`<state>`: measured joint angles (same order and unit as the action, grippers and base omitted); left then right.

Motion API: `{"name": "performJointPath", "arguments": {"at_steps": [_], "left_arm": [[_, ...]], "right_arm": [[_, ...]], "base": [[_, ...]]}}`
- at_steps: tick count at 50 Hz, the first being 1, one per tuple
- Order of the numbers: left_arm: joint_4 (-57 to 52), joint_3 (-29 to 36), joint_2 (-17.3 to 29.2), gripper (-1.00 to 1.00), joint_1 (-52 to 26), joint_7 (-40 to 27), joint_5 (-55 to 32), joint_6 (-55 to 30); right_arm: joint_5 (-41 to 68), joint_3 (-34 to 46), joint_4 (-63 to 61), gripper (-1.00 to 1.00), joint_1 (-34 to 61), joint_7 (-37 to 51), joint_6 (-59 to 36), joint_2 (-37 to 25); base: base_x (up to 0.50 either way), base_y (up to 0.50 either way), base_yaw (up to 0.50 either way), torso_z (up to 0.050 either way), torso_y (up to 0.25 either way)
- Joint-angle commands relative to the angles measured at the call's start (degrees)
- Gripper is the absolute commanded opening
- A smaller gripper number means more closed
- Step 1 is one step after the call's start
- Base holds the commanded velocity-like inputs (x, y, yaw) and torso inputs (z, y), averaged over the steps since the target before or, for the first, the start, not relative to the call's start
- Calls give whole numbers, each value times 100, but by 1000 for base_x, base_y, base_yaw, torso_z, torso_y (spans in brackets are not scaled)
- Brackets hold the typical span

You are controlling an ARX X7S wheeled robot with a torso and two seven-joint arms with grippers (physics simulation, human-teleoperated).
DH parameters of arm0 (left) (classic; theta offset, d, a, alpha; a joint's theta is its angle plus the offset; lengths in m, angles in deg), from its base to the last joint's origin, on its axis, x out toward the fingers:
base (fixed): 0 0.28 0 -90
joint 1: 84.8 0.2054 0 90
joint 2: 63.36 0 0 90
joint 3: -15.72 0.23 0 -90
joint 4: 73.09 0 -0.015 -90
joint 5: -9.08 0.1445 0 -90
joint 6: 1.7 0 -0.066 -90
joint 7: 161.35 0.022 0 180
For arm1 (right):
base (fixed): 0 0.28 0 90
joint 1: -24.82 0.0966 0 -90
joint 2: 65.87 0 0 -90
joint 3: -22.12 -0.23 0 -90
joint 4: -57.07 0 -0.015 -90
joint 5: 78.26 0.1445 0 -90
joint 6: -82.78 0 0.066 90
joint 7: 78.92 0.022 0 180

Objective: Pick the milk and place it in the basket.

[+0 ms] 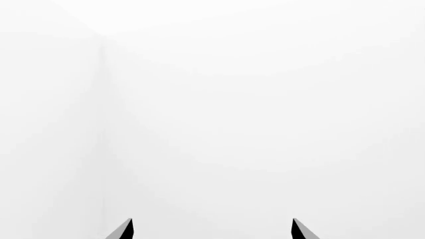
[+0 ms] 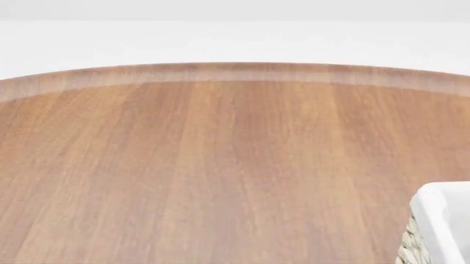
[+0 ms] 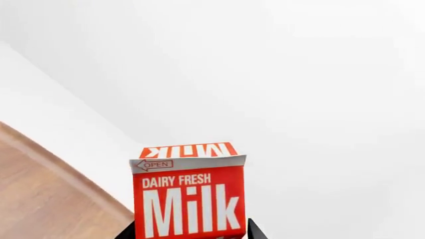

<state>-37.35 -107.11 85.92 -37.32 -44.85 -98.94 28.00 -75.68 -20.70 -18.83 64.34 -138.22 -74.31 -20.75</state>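
Right wrist view showed the milk (image 3: 189, 194) clamped between the right gripper (image 3: 191, 231) fingertips, lifted clear of the table (image 3: 40, 199). Light, rigid but crushable, it seemed best squeezed across its flat sides. The left gripper (image 1: 212, 230) hung spread and empty. The basket (image 2: 441, 225) sat at the table's near right edge.

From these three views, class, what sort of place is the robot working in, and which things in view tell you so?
Probably a bare simulated tabletop scene with groceries, not a furnished room. A round wooden table stands amid plain white surroundings, a corner of the lined wicker basket sits on it, and the right gripper holds a milk carton.
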Motion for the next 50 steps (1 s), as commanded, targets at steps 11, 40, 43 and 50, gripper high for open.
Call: {"name": "performJointPath", "arguments": {"at_steps": [11,40,43,50], "left_arm": [[28,-305,129,100,47,7,-159,71],[36,-394,-5,100,153,144,16,-53],[32,-373,-4,100,146,137,15,-45],[32,-328,59,100,128,52,-59,14]], "right_arm": [[-3417,-155,1020,-100,525,-3049,1021,-166],[-1847,552,926,-100,-731,-2683,-347,-495],[-1766,516,1051,-100,-904,-2573,-312,-480],[-1702,612,1066,-100,-1299,-2486,-366,-622]], "base": [[0,0,0,0,1],[0,0,0,0,1],[0,0,0,3,3],[0,0,0,0,1]]}}
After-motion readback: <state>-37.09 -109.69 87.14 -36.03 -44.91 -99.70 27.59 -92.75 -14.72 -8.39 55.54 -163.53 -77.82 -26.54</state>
